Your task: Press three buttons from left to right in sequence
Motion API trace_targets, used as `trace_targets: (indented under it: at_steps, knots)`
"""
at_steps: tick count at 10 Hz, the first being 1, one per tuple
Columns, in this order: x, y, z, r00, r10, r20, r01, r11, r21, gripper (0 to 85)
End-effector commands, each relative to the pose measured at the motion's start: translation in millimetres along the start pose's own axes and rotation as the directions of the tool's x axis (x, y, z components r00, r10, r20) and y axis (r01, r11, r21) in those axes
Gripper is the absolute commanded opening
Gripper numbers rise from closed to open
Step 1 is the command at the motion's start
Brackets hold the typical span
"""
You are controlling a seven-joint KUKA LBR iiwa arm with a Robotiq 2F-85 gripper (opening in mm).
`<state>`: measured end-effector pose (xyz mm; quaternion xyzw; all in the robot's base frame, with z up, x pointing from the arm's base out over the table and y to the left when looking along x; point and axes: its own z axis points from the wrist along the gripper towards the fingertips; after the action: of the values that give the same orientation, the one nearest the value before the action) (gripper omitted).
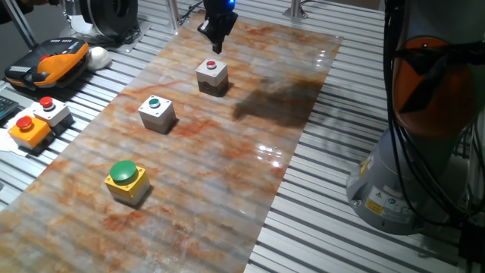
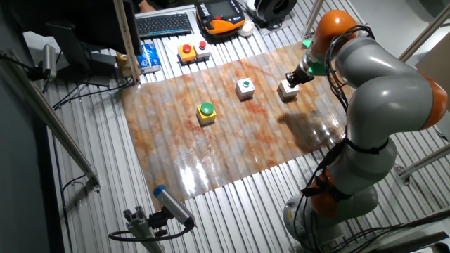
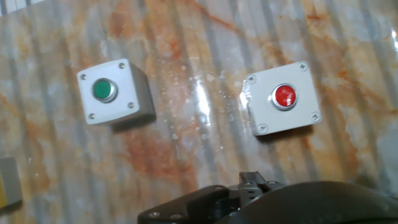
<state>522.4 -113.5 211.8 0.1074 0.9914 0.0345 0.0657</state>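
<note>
Three box switches stand in a row on the marbled board (image 1: 250, 152). The light grey box with the small red button (image 1: 212, 73) is farthest, and it also shows in the other fixed view (image 2: 287, 89) and the hand view (image 3: 283, 98). The light grey box with the small green button (image 1: 157, 112) (image 2: 245, 86) (image 3: 111, 92) is in the middle. The yellow box with the large green dome (image 1: 126, 180) (image 2: 206, 112) is nearest. My gripper (image 1: 216, 45) (image 2: 291, 78) hangs above and just to the right of the red-button box, apart from it. Its fingertips do not show clearly.
An orange box with a red button (image 1: 29, 129) and a grey box with a raised red button (image 1: 51, 110) sit off the board at the left. A teach pendant (image 1: 49, 61) lies behind them. The arm's base (image 1: 409, 182) stands at the right on the slatted table.
</note>
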Motion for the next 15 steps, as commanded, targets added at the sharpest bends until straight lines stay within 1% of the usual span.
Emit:
trace_targets:
  at_steps: [1,3,4,5,6,7,9,11,12,13,14,15]
  knots:
    - [-0.1,-2.1,0.8,1.000,-0.001,0.002,0.001,1.000,0.000,0.0]
    - [-0.7,-3.9,0.8,1.000,0.011,0.003,-0.011,1.000,0.006,0.0]
    - [-1.0,-6.3,0.2,1.000,0.023,-0.002,-0.023,1.000,-0.005,0.0]
    - [-0.5,-7.9,0.4,1.000,0.022,0.000,-0.022,1.000,0.003,0.0]
    - [0.7,-9.4,1.1,1.000,0.022,0.000,-0.022,1.000,0.004,0.0]
    - [3.6,-12.8,2.8,1.000,0.019,0.000,-0.019,1.000,0.002,0.0]
    - [9.6,-19.8,5.3,1.000,0.013,0.002,-0.013,1.000,-0.015,0.0]
    - [11.7,-22.7,3.8,1.000,0.008,0.002,-0.008,1.000,-0.004,0.0]
    - [12.3,-23.1,3.8,1.000,0.009,0.001,-0.009,1.000,-0.004,0.0]
    - [11.6,-22.3,4.0,1.000,0.008,0.005,-0.008,1.000,0.015,0.0]
    - [10.6,-21.2,4.0,1.000,0.009,0.008,-0.010,1.000,0.026,0.0]
    - [10.1,-20.4,4.5,1.000,0.018,0.012,-0.019,0.999,0.027,0.0]
